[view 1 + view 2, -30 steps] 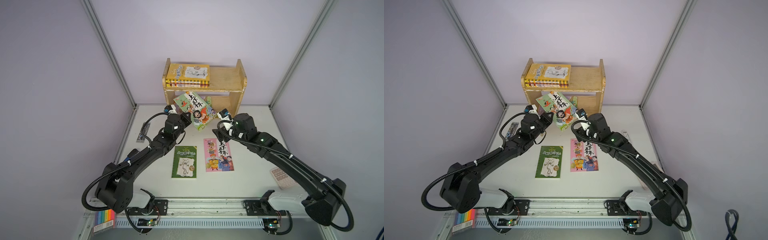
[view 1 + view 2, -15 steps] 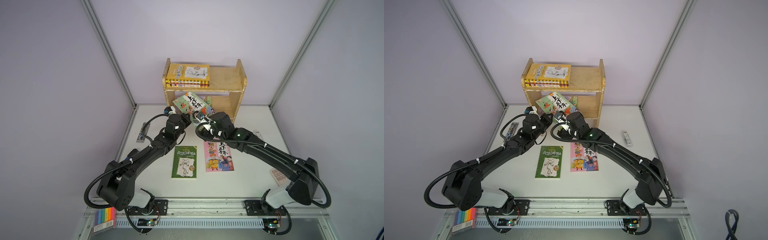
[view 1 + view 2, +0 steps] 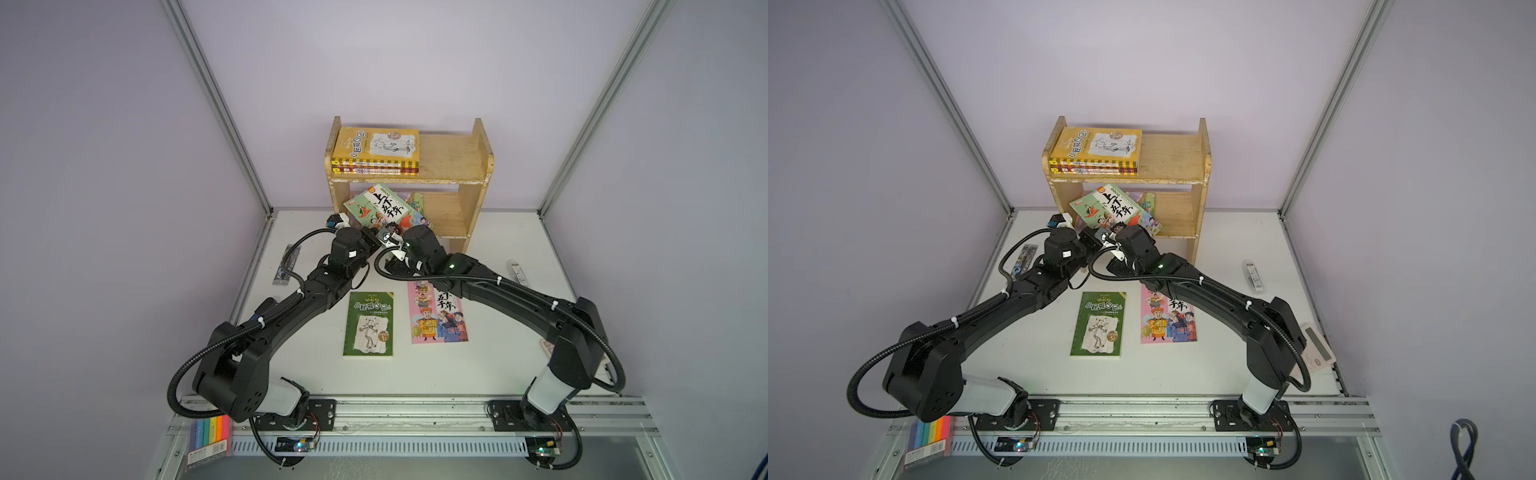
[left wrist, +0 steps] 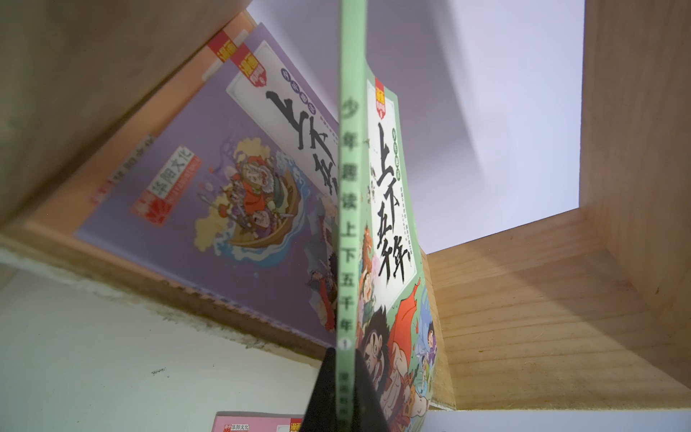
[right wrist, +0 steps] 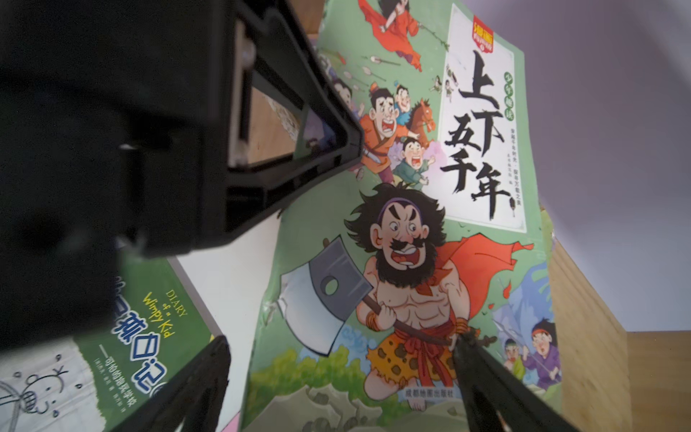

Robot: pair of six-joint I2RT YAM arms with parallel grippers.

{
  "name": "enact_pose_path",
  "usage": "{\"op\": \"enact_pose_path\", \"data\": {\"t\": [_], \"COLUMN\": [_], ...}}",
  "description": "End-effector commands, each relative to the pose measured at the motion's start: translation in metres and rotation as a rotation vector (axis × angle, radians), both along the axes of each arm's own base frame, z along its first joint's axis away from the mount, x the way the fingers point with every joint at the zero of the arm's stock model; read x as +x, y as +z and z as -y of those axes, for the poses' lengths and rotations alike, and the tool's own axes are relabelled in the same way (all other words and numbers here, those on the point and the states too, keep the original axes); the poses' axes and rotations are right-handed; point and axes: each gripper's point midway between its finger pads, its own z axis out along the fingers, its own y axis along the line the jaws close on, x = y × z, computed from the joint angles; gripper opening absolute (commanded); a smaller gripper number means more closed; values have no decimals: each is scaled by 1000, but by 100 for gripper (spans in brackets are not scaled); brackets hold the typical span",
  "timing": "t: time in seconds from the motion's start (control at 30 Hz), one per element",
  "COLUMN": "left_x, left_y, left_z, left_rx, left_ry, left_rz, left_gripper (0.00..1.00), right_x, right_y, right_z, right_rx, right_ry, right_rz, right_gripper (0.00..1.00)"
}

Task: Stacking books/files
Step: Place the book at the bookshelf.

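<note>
Left wrist view shows the green cartoon book [image 4: 389, 224] edge-on, its spine pinched near one end between the closed fingers of the left claw [image 4: 346, 355]. In both top views that book hangs tilted, cover up, just in front of the lower opening of the wooden shelf [image 3: 482, 166], lifted off the surface [image 3: 498, 357]. Behind it on the lower board lies a purple cartoon book [image 4: 224, 187] on top of an orange one [image 4: 112, 161]; whether the green cartoon book touches them cannot be told. The right claw [image 5: 342, 342] faces the green cover with its fingers spread wide, one fingertip [image 5: 467, 351] over the cover's lower part, the other off its edge, gripping nothing. A yellow stick-boy book [image 3: 376, 145] tops a small stack on the upper board. A green stick-boy book [image 3: 368, 324] and a pink cartoon book [image 3: 438, 320] lie flat, side by side, on the surface between the arms. A pack of highlighters [image 3: 209, 434] sits by the left arm's base, a calculator [image 3: 1316, 349] by the right arm's.
</note>
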Motion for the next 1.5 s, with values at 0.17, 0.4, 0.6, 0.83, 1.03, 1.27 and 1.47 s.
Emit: {"op": "enact_pose_path", "data": {"t": [0.17, 0.4, 0.6, 0.83, 1.03, 1.27, 1.47], "left_x": [1, -1, -4, -9, -23, -46, -64], "left_y": [4, -3, -6, -7, -6, 2, -5], "left_z": [-6, -9, -13, -12, -21, -40, -55], "left_rx": [-17, -23, -14, -17, -11, 42, 94], "left_ry": [14, 19, 22, 2, 14, 51, 80], "left_rz": [9, -6, -14, -16, -13, -3, -37], "left_gripper": [23, 31, 34, 38, 42, 49, 59], "right_x": [20, 27, 27, 29, 35, 45, 53], "right_y": [13, 9, 3, 1, -1, -3, -14], "right_z": [14, 19, 28, 42, 57, 75, 87], "right_rx": [-63, -113, -131, -109, -97, -79, -75], "right_ry": [-105, -132, -150, -174, -199, -237, -281], "right_rz": [100, 115, 90, 36, 16, -3, -59], "right_gripper": [95, 96, 97, 98, 99, 99, 99]}}
